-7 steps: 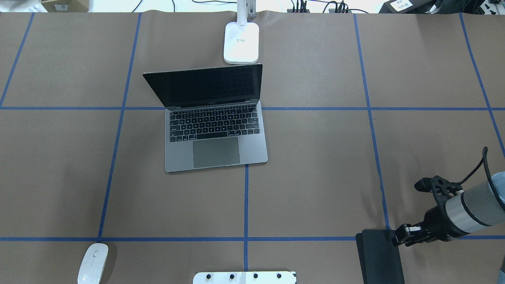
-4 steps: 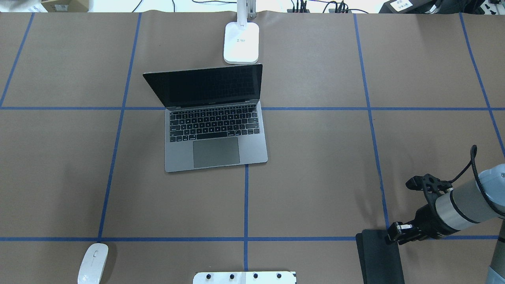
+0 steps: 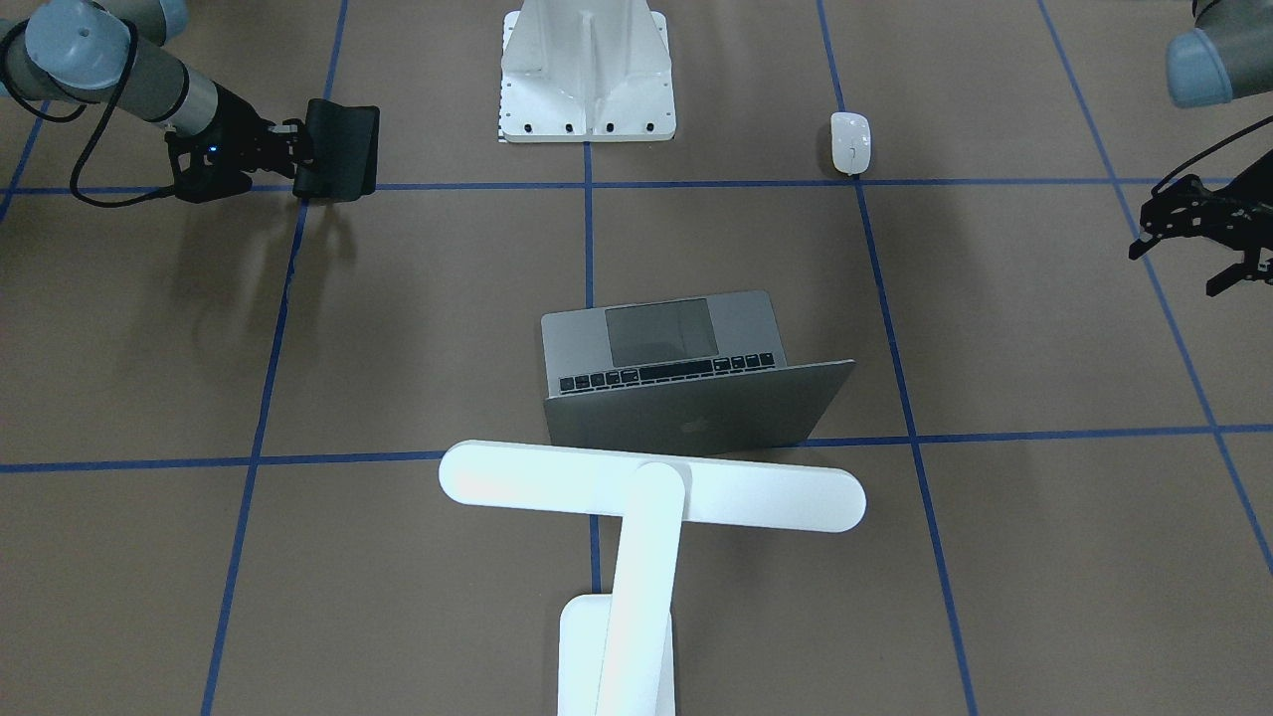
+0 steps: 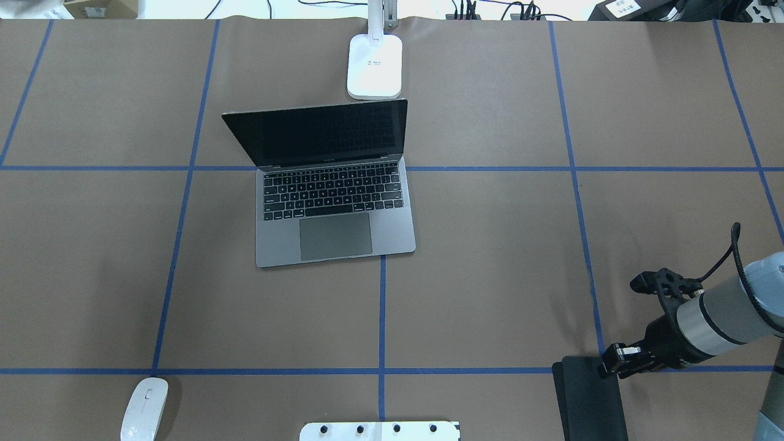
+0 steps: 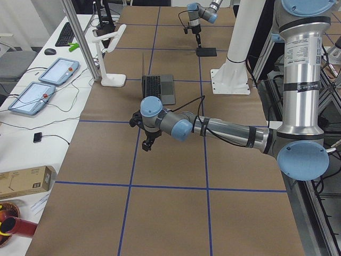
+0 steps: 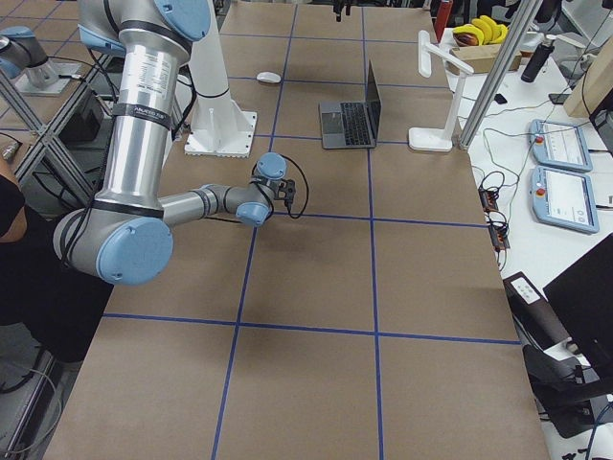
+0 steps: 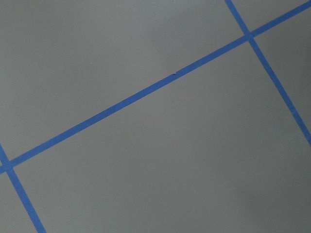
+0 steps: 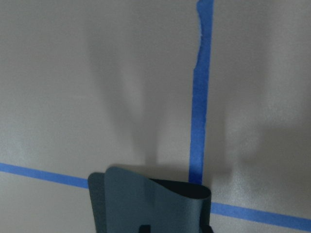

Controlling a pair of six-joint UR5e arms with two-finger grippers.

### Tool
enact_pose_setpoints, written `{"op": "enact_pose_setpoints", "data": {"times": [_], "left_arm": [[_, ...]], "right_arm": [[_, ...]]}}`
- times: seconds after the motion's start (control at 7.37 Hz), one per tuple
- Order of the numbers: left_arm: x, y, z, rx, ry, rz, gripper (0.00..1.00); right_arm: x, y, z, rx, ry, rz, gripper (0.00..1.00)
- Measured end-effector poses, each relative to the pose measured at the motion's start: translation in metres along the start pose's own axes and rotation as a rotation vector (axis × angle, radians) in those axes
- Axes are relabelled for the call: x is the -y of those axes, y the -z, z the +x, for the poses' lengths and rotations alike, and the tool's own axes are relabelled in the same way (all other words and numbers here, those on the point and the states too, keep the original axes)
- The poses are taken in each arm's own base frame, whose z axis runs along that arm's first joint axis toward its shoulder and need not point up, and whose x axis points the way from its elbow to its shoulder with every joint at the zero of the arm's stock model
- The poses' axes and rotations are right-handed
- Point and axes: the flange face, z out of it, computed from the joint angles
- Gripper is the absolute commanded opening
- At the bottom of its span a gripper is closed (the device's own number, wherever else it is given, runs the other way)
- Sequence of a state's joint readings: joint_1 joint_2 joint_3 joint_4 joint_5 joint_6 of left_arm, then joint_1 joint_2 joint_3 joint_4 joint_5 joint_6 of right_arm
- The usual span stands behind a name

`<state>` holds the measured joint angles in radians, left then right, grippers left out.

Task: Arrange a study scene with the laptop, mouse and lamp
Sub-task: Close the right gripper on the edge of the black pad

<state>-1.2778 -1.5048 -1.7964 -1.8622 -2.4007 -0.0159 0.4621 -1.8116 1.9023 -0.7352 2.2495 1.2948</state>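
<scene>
The laptop (image 4: 337, 226) stands open in the middle of the table, its screen dark and its lid (image 3: 696, 418) facing the front camera. Behind it is the lamp, with its base (image 4: 375, 66) at the table's far edge and its long bar head (image 3: 651, 487) over the laptop's lid. The mouse (image 4: 144, 407) lies at the near left by the tape cross. My right gripper (image 4: 612, 361) is partly open at the right edge of a thin black mat (image 4: 588, 398). That edge curls upward in the right wrist view (image 8: 150, 204). My left gripper (image 3: 1238, 268) hangs open over bare table, far out on the left.
A white ribbed pedestal (image 3: 587, 70) with bolt holes stands at the robot's side of the table, between mouse and mat. Blue tape lines (image 7: 146, 94) divide the brown table cover. Tablets and cables (image 5: 42, 85) lie beyond the far edge.
My right gripper has moved a little to the left and farther onto the mat's edge. Laptop, mouse and lamp have not moved.
</scene>
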Motion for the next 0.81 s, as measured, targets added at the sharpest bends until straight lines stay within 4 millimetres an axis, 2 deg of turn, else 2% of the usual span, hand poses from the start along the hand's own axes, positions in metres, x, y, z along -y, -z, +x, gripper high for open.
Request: {"op": "enact_pose_setpoints", "data": {"times": [0.81], "left_arm": [[-0.0008, -0.0015, -0.0016, -0.001, 0.001, -0.003, 1.00]], "right_arm": [[-0.0009, -0.0053, 0.0026, -0.006, 0.004, -0.010, 0.46]]}}
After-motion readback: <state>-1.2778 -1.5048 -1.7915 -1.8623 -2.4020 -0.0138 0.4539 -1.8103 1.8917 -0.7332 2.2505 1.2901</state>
